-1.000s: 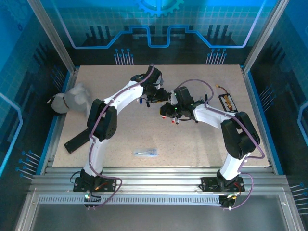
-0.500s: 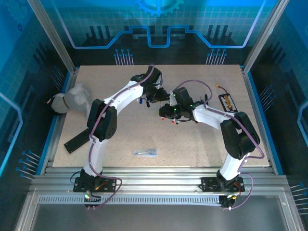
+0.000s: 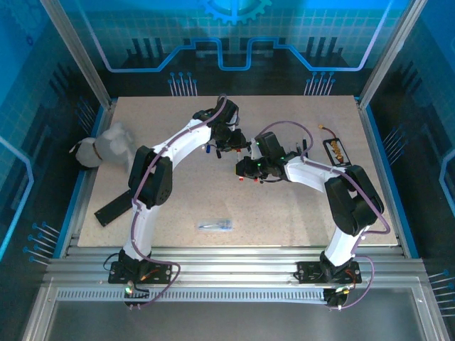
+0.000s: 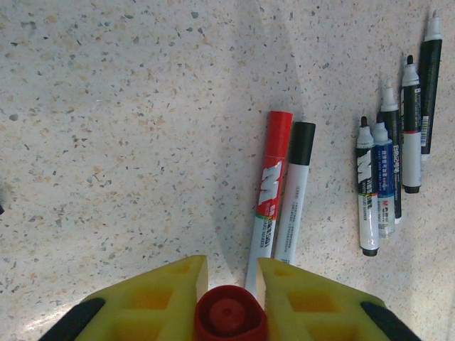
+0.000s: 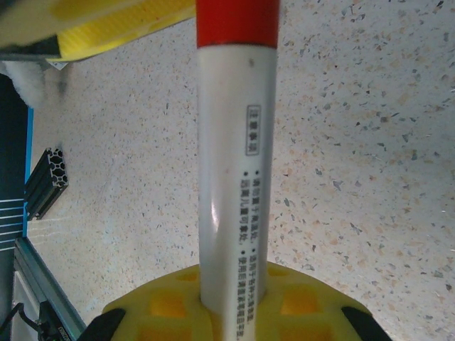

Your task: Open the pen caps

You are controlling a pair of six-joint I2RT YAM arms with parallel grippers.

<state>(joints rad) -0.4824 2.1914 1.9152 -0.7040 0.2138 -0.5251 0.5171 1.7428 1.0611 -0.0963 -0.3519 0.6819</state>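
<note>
In the left wrist view my left gripper (image 4: 231,264) has its yellow fingers closing on the red pen cap (image 4: 229,317), seen end-on. That cap (image 5: 237,21) sits on a white-barrelled pen (image 5: 231,163), and my right gripper (image 5: 231,288) is shut on the barrel's other end. The two grippers, left (image 3: 239,147) and right (image 3: 246,165), meet above the middle of the table. Below on the table lie a red-capped pen (image 4: 271,188) and a black-capped pen (image 4: 295,188) side by side. Several uncapped pens (image 4: 391,163) lie to their right.
A clear crumpled wrapper (image 3: 215,225) lies near the front of the table (image 3: 178,192). A flat black piece (image 3: 114,207) sits at the left edge, a white bundle (image 3: 106,144) beyond it. A small dark tray (image 3: 334,150) is at the right.
The left jaws have closed in on the red cap. The right gripper has shifted slightly, with the pen in it.
</note>
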